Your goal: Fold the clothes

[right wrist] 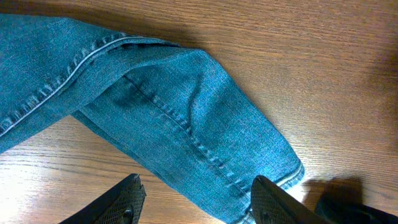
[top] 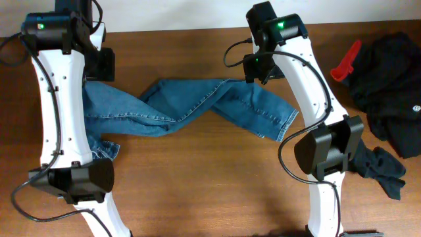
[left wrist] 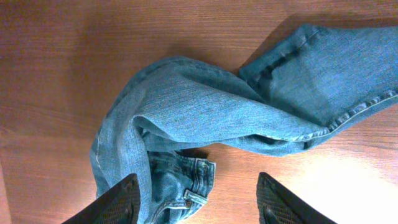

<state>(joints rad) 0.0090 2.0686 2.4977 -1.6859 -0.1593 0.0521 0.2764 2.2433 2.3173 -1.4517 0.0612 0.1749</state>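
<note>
The clothes are blue denim jeans (top: 197,105), lying twisted across the middle of the wooden table. A crumpled end with a belt loop (left wrist: 196,196) lies below and between the fingers of my left gripper (left wrist: 198,180). That gripper is open and hangs above the cloth with nothing clamped. One jeans leg (right wrist: 186,118) runs under my right gripper (right wrist: 194,182), and its hem (right wrist: 292,171) is just right of the fingers. The right gripper is open too, with only the leg and bare wood showing between its fingers. In the overhead view the arms hide both grippers' fingertips.
A black garment (top: 388,85) is heaped at the far right beside a red object (top: 345,62). A dark cloth (top: 381,168) lies by the right arm's base (top: 325,155). The white left arm (top: 62,105) covers the left end of the jeans.
</note>
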